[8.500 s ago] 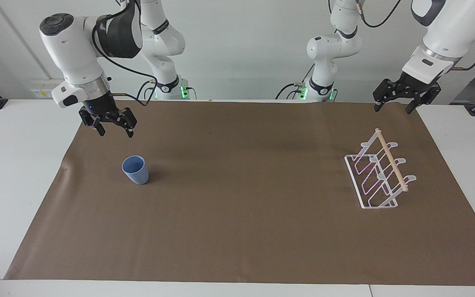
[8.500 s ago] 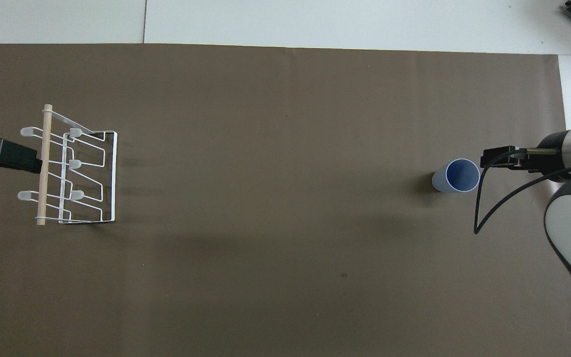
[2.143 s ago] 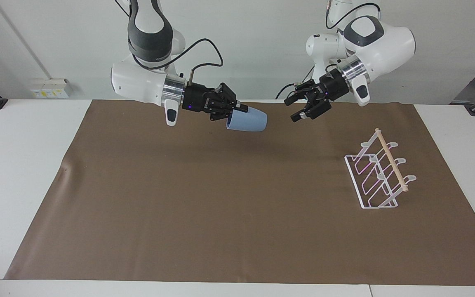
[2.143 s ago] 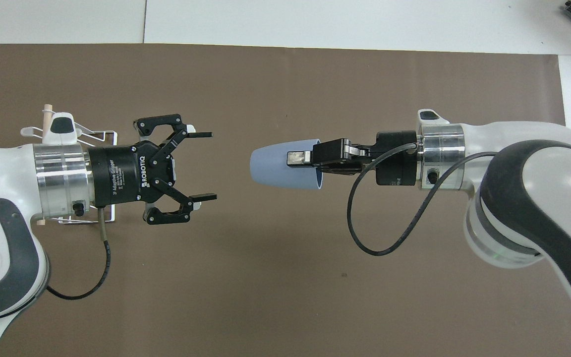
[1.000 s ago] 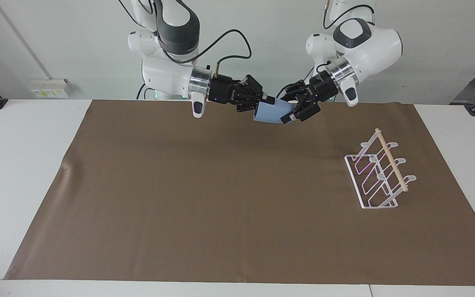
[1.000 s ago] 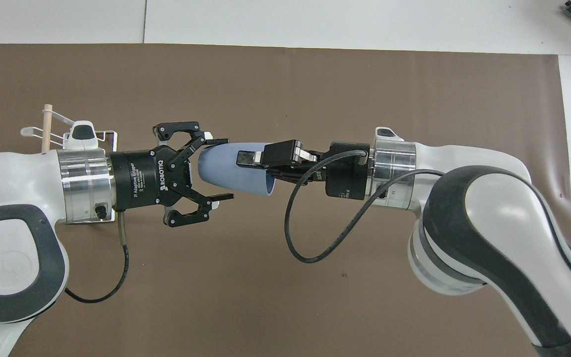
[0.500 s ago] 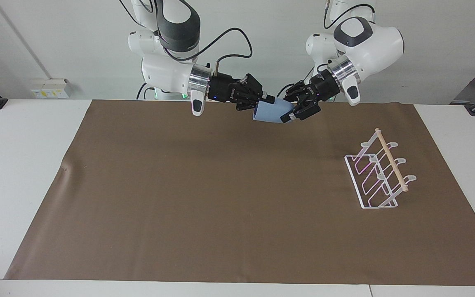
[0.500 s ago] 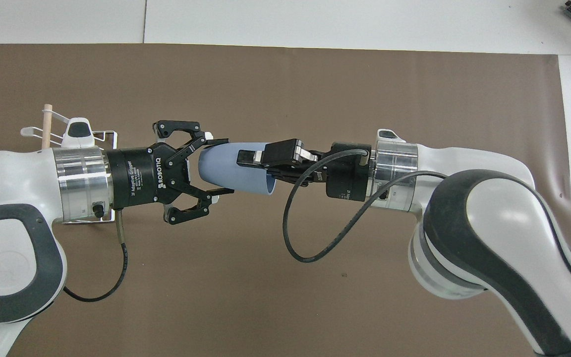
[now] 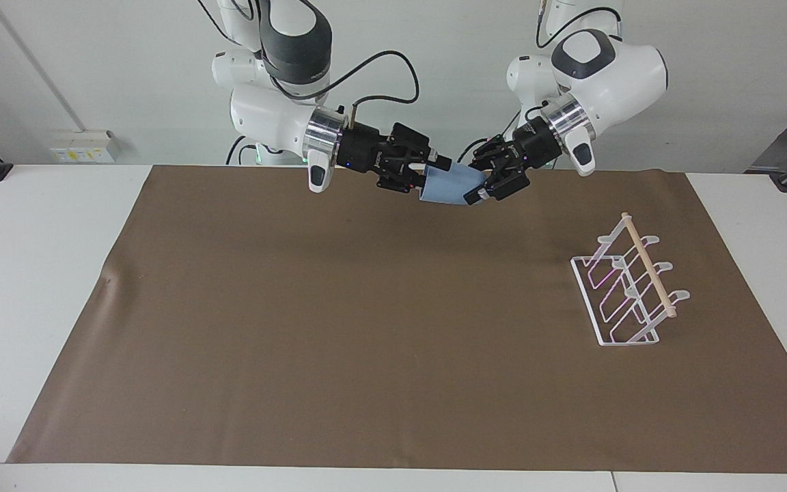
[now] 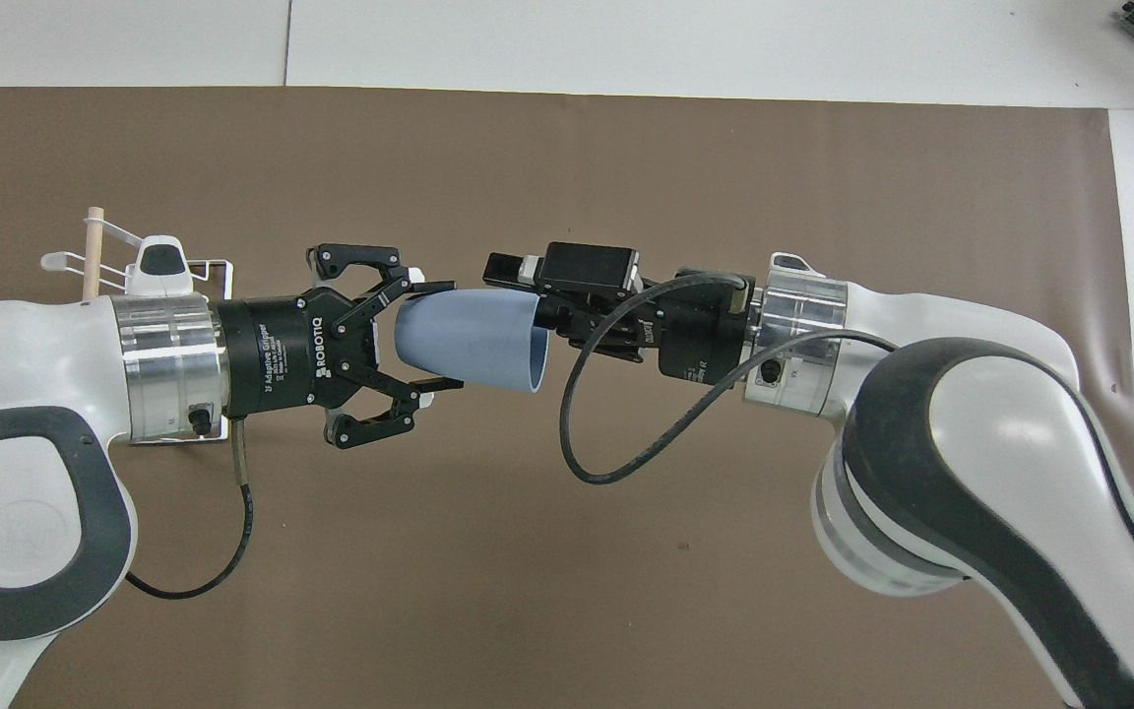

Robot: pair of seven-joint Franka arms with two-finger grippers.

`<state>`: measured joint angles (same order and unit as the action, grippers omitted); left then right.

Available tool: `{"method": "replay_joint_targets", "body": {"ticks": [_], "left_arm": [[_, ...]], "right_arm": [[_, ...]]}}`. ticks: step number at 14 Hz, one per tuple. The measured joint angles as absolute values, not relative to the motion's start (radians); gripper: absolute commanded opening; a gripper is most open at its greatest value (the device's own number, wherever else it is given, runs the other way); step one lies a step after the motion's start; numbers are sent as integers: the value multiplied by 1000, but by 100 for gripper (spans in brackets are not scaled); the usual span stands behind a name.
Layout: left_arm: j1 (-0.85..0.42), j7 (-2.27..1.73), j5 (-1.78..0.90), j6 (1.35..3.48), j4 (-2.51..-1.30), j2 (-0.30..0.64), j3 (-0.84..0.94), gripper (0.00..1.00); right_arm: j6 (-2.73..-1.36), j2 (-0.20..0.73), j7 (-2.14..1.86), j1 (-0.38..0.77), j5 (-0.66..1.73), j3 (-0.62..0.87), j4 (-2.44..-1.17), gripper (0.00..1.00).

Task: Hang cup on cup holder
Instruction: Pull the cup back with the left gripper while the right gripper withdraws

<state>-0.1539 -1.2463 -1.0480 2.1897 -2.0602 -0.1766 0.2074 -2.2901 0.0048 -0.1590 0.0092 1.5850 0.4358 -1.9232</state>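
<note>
The light-blue cup [image 9: 449, 186] hangs on its side high in the air over the middle of the mat, midway between the two arms. My left gripper [image 9: 481, 184] is shut on its closed, narrow end; in the overhead view [image 10: 441, 335] its fingers press the cup [image 10: 469, 340] from both sides. My right gripper [image 9: 430, 176] is at the cup's rim and stands open, with one finger [image 10: 567, 266] lifted clear of the cup's wall. The white wire cup holder [image 9: 629, 287] stands on the mat toward the left arm's end; my left arm hides most of it from overhead [image 10: 94, 246].
A brown mat [image 9: 366, 342] covers most of the white table [image 9: 24, 273]. Both arms stretch high over the middle of the mat. Black cables [image 10: 616, 463] loop below the right wrist.
The right gripper carried the cup to the left gripper, which closed on its narrow end. In the last half second the right gripper's fingers opened off the rim.
</note>
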Motion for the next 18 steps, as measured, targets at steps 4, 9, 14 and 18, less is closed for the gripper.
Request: {"method": "replay_joint_targets", "body": {"ticks": [4,9,14,18], "left_arm": [[-154,-1242,-770,2188,-2063,-177,207,0],[-152,-1236,-391,2186,-2033,-178,201,0],[-152,-1217,-1,2126,-1966,-179,201,0],[-148,-1126,179,2096,-1946,-178,189,0]], "right_arm": [[-2301,2,-131,4,1316,419,-1914,99],[-2268,-7,-21,1,786,415,-1873,99],[-2158,-14,-10,-4,302,400,-1864,92],[-2060,-21,-10,-8,82,286,-1857,94]]}}
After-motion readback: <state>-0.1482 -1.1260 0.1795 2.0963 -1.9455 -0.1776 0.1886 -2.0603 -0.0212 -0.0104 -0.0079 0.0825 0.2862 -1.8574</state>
